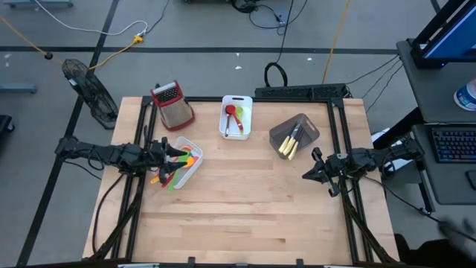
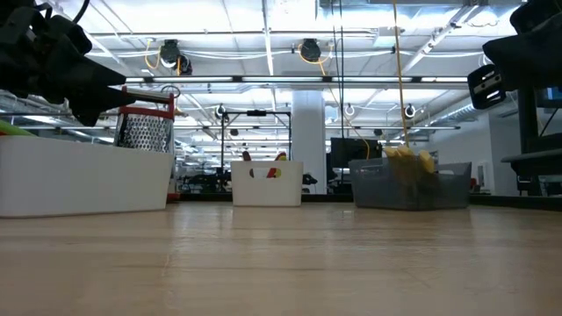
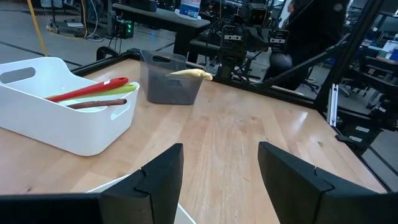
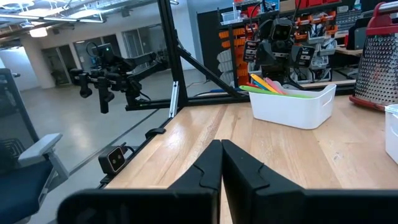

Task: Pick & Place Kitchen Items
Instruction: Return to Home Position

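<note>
The kitchen items lie sorted in three bins. Several colourful utensils [image 1: 177, 165] fill the left white bin [image 1: 195, 165]. A red spoon [image 1: 230, 112] and a green piece lie in the middle white bin [image 1: 245, 104]. Cream and yellow utensils [image 1: 288, 145] stick out of the grey bin [image 1: 301, 126]. My left gripper [image 1: 171, 152] [image 3: 221, 180] hovers open over the left bin's left end, empty. My right gripper [image 1: 306, 175] [image 4: 221, 168] is shut and empty, held above the table near its right edge.
A metal box grater with a red handle [image 1: 172, 103] stands behind the left bin. Bare wooden tabletop [image 1: 253, 208] spreads across the near half. In the left wrist view the middle bin [image 3: 62, 124] and the grey bin [image 3: 171, 84] lie ahead.
</note>
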